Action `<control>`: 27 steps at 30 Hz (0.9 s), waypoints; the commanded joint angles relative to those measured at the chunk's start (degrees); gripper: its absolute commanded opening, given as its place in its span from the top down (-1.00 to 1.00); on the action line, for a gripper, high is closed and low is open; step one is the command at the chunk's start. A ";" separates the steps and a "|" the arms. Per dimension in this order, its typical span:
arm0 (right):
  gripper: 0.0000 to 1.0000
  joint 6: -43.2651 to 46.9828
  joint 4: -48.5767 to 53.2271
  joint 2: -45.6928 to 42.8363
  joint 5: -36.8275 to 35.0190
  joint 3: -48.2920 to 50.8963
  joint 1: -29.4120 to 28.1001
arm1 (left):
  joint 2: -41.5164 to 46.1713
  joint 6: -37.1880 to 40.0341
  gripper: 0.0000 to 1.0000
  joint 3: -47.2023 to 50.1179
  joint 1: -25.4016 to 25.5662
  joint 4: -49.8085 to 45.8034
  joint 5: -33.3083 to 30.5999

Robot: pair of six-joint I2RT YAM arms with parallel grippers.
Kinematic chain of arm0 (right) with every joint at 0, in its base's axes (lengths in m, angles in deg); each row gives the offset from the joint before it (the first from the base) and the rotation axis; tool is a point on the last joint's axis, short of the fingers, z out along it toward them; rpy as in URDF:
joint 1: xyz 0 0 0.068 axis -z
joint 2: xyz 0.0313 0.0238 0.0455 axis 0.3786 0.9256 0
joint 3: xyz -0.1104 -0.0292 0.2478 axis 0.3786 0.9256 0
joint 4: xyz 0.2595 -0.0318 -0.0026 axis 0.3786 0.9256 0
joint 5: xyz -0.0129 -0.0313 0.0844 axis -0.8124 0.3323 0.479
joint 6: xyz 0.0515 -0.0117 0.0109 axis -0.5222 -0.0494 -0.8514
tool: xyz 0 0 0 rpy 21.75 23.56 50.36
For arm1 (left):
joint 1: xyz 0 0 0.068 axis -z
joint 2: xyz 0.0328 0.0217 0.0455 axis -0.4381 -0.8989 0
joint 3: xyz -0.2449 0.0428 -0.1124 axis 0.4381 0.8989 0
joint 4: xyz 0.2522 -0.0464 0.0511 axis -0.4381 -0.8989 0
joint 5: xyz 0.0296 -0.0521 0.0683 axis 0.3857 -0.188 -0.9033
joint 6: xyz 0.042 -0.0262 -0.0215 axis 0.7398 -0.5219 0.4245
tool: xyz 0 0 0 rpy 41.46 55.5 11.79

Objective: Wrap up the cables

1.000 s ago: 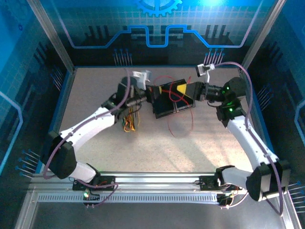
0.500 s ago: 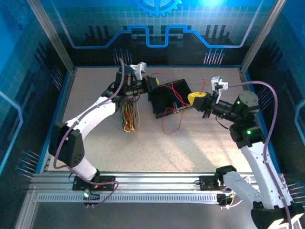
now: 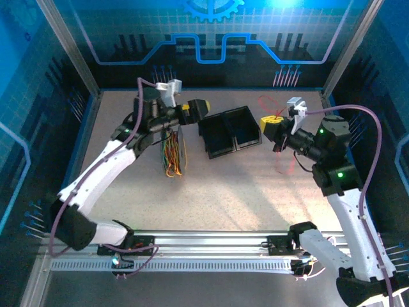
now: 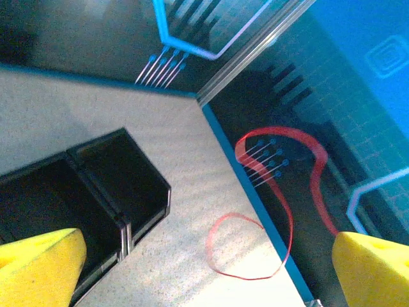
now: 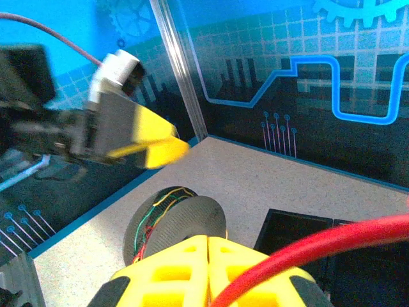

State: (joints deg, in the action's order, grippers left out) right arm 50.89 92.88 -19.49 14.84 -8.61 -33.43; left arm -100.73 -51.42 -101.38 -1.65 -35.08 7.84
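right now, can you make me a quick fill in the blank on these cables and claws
1. The right claw is shut on a ___ cable.
2. The left claw is ___, with nothing between its fingers.
3. The black bin has ___ compartments.
4. In the top view, the spool sits to the ___ of the bin.

Missing words: red; open; two; left

The left gripper [image 3: 194, 109] hovered at the far-left corner of the black bins [image 3: 231, 132], near a spool [image 3: 181, 147] carrying coloured wires [image 3: 170, 157] — the right gripper [image 3: 271, 123] hung just right of the bins, a red cable [image 3: 264, 101] looping from it.
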 commanded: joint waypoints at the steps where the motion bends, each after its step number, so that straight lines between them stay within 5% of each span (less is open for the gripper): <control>1: 1.00 5.27 3.11 1.49 2.39 -3.49 -0.03 | 3.91 5.50 -0.99 0.43 0.89 -3.91 -1.22; 5: 1.00 15.40 8.11 3.18 2.93 -5.56 -4.81 | 6.82 5.11 -0.99 0.00 1.30 -4.21 3.56; 11: 1.00 35.46 15.76 5.42 -13.47 -5.84 -21.51 | 6.10 7.93 -0.91 -5.40 5.88 -10.91 8.53; 17: 1.00 42.35 18.72 10.75 -24.79 -7.52 -31.96 | 2.78 11.53 -0.79 -9.93 12.37 -17.96 8.01; 27: 1.00 48.95 18.67 15.01 -33.93 -7.28 -41.27 | -3.75 9.42 -0.58 -12.31 12.49 -22.08 11.82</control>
State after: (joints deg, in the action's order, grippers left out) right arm 96.26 112.27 -3.97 -15.50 -14.43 -73.45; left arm -102.65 -42.66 -111.57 10.57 -53.02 17.11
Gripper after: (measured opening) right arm 0.071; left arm 0.794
